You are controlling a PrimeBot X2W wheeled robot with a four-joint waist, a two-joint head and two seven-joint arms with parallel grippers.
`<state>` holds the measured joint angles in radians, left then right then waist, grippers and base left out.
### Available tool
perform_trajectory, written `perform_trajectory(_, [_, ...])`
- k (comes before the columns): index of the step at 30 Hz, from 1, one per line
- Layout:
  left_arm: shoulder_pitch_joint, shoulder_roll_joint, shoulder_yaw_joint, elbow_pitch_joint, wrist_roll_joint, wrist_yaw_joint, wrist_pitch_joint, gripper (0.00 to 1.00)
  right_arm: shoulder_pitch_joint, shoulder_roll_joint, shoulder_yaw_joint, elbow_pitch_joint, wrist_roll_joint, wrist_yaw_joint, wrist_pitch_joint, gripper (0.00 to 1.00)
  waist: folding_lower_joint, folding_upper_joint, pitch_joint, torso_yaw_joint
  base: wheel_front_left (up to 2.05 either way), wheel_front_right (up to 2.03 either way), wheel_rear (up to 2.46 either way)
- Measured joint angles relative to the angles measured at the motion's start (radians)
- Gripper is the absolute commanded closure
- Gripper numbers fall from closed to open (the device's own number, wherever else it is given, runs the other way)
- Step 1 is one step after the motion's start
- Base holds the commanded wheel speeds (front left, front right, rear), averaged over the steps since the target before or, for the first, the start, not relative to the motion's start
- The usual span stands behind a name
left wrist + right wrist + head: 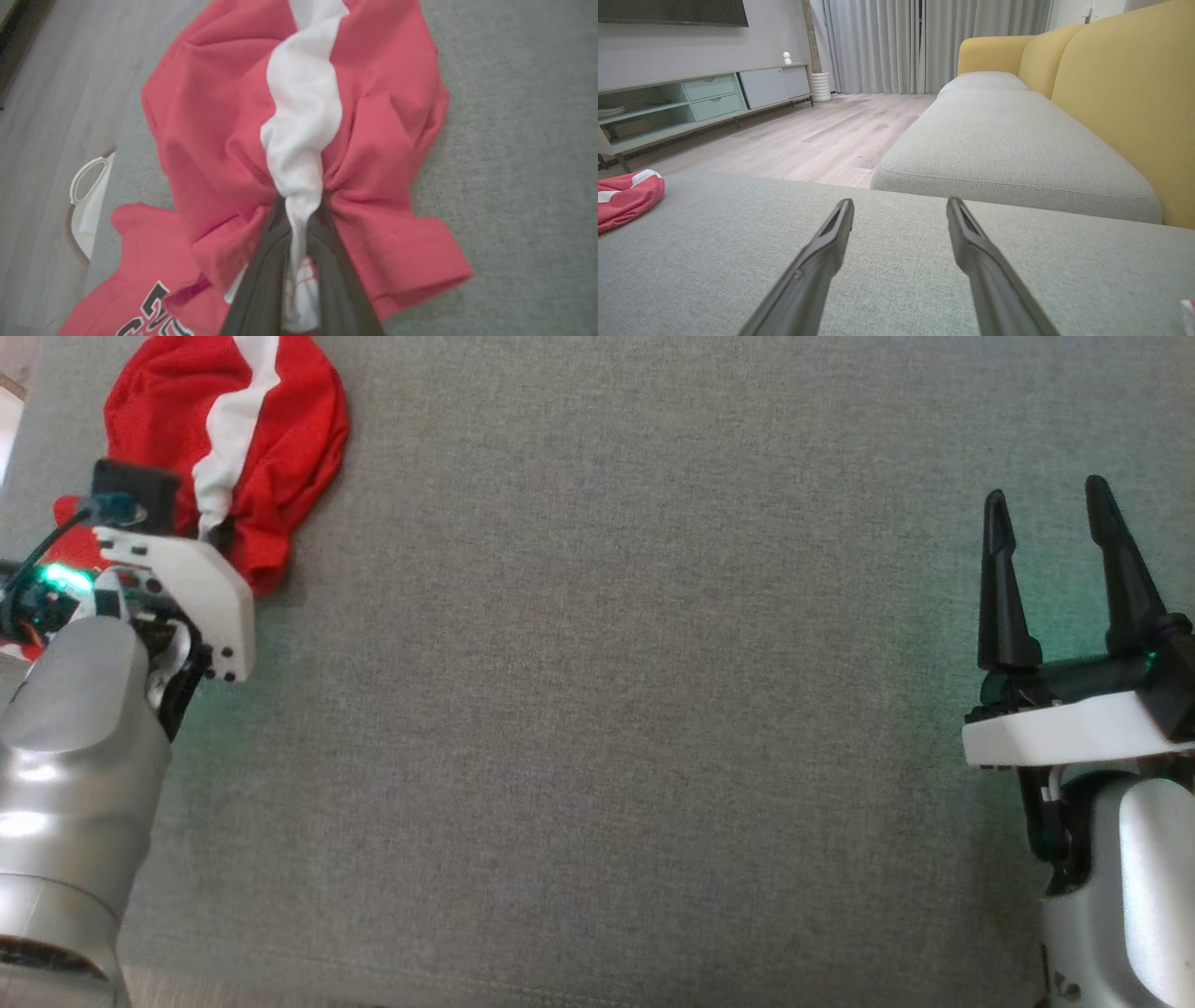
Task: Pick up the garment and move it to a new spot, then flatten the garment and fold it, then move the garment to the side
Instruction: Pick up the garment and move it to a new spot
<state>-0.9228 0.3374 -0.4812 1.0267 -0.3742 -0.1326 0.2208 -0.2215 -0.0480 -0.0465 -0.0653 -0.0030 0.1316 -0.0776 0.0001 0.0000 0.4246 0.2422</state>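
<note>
The garment [252,439] is a crumpled red shirt with a white stripe, lying at the far left of the grey cushion. Seen from the left wrist, the garment [224,140] bunches toward my left gripper [301,210], whose two dark fingers are shut on a pinch of the white stripe. From the head, the left gripper [213,530] is mostly hidden behind its white wrist housing at the garment's near edge. My right gripper [1050,523] stands open at the far right, well away from the cloth, and my right gripper [900,205] hovers over bare cushion with the garment [626,198] far left.
A grey cushion [607,709] carries everything. A yellow-backed sofa [1017,140] lies beyond its far edge. Wooden floor [808,135] and a low cabinet [691,102] are further off. A white object [88,186] sits at the cushion's edge beside the garment.
</note>
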Motion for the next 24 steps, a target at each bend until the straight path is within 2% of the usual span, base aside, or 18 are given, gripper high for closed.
perform_trajectory(8, [-0.036, 0.012, 0.003, 0.0, -0.018, 0.001, -0.24, 1.0, 0.0, 0.0, 0.007, 0.054, 0.032, 0.0, -0.026, 0.0, -0.0001, 0.0, -0.072, -0.009, 0.0, 0.0, 0.0])
perform_trajectory(12, [-0.081, 0.004, 0.004, -0.045, -0.018, 0.001, -0.311, 1.0, 0.003, 0.0, 0.023, 0.1, 0.067, 0.0, -0.054, 0.0, -0.0002, 0.0, -0.124, -0.021, 0.0, 0.0, 0.0])
perform_trajectory(17, [-0.087, -0.034, -0.013, -0.125, -0.033, 0.0, -0.297, 1.0, 0.007, 0.0, 0.058, 0.165, 0.101, 0.0, -0.088, 0.0, -0.0003, 0.0001, -0.187, -0.05, 0.0, 0.0, 0.0])
perform_trajectory(24, [-0.069, -0.075, -0.071, -0.265, -0.042, 0.001, -0.198, 1.0, -0.002, 0.0, 0.117, 0.218, 0.147, 0.0, -0.127, 0.0, -0.0003, 0.0001, -0.216, -0.123, 0.0, 0.0, 0.0])
